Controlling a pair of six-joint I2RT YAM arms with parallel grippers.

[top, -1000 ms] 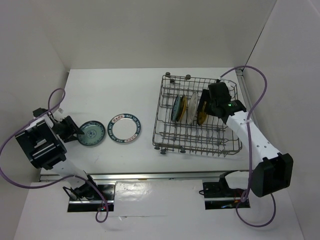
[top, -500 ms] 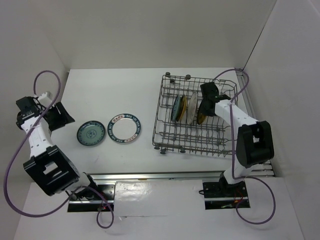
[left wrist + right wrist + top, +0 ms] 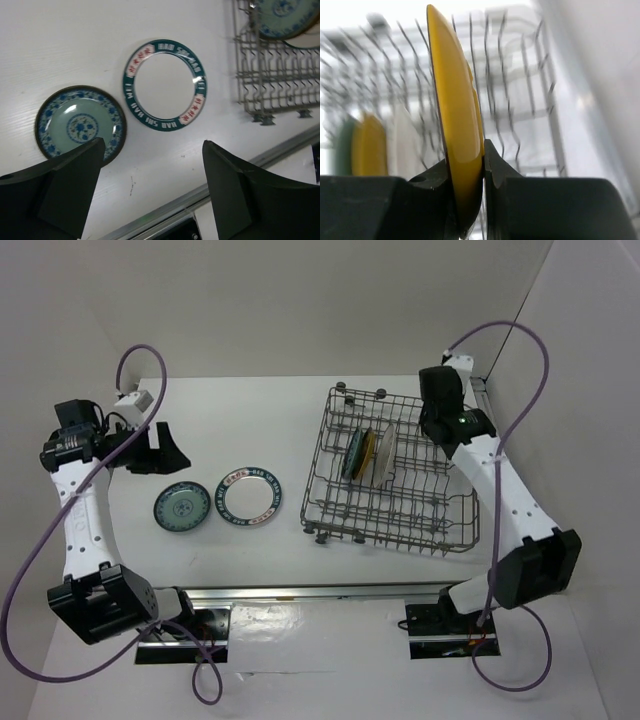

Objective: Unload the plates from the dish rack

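Note:
The grey wire dish rack [image 3: 400, 515] stands at the right of the table. A teal plate [image 3: 352, 456], a yellow-brown plate [image 3: 366, 450] and a white plate [image 3: 384, 462] stand upright in it. My right gripper [image 3: 468, 172] is shut on the rim of a yellow plate [image 3: 454, 110], held on edge above the rack [image 3: 520, 80]. From above, the wrist [image 3: 440, 405] hides that plate. A teal-blue plate [image 3: 182, 508] and a white plate with a blue rim [image 3: 250, 492] lie flat on the table left of the rack. My left gripper [image 3: 160, 445] hangs open and empty above them.
White walls close the table in at the back and on both sides. A metal rail [image 3: 320, 592] runs along the near edge. In the left wrist view the rack's corner and feet [image 3: 272, 107] lie right of the rimmed plate [image 3: 164, 85] and the teal plate [image 3: 80, 125].
My left gripper opened wide and rose away from the teal plate. My right gripper shut on the yellow plate and lifted it up out of the rack.

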